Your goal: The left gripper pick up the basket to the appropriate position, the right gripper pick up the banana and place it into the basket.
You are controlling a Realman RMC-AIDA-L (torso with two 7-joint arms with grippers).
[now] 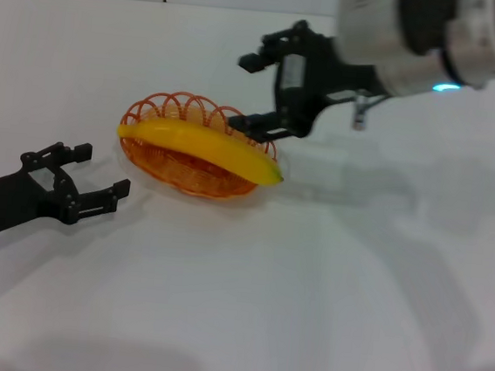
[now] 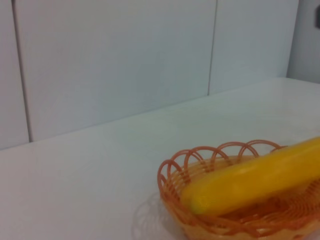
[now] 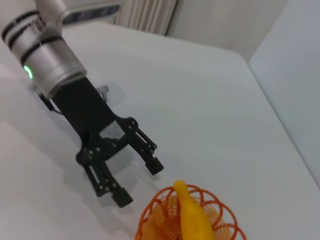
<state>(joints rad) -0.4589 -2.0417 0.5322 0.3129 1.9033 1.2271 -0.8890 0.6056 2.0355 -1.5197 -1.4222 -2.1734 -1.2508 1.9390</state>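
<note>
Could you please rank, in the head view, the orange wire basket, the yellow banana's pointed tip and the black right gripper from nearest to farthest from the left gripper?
Measured from the open left gripper:
1. Orange wire basket: its near rim lies just beside the gripper.
2. Yellow banana: its pointed tip sticks out over the basket's far side.
3. Black right gripper: open, above the basket's far rim.

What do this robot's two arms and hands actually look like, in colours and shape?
Both hands are black, two-fingered claws built from open linkage bars. The left hand sits on a black forearm that ends in a white cuff; the right wrist view shows a silver-grey segment with black rings and a small green light behind it. The right hand hangs from a bulky white arm with dark bands and a glowing blue-green light.
</note>
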